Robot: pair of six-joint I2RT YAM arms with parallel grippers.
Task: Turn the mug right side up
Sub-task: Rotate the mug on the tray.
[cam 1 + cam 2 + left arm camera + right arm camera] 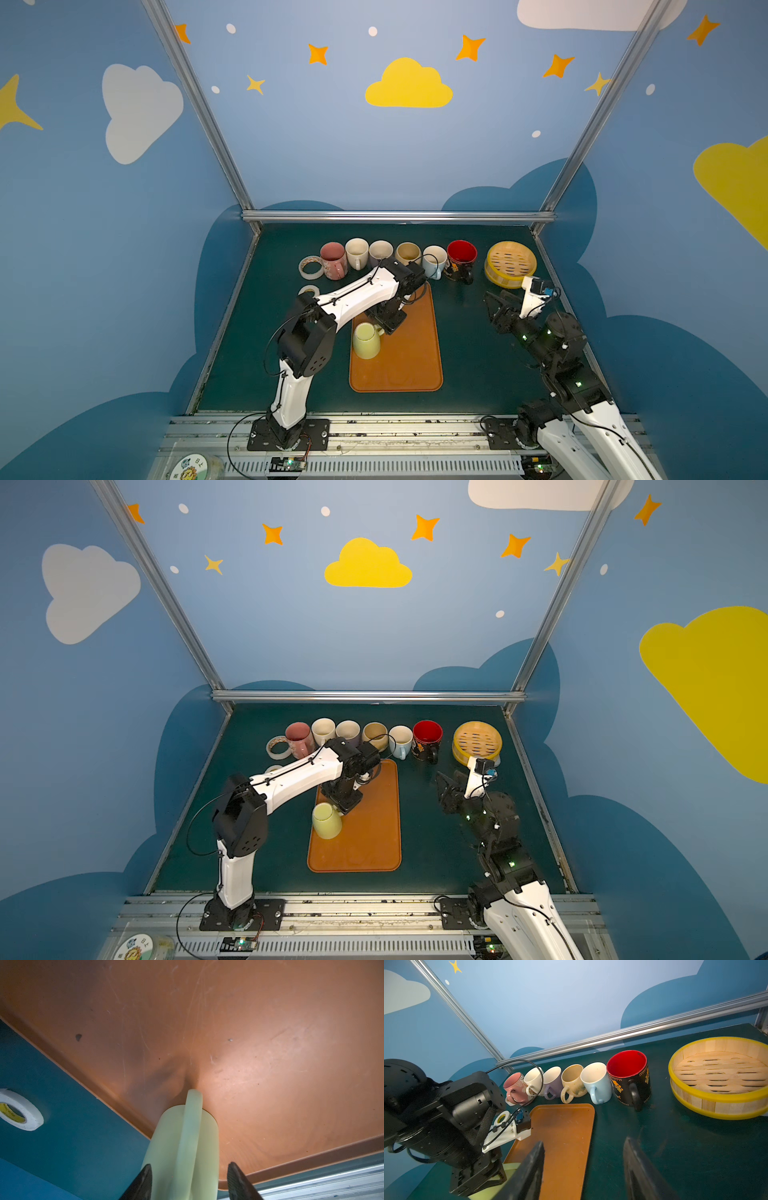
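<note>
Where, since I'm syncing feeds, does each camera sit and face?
Top views: high above the robot's base rail, looking down toward the back wall; left arm and right arm show, left hand at the upside-down pale yellow mug on the orange plastic tray.
Left wrist: on the left arm, looking down past its fingertips at the mug's handle.
Right wrist: on the right arm, facing the back row of coloured mugs; right hand and left arm show.
Shared: all show the tray.
</note>
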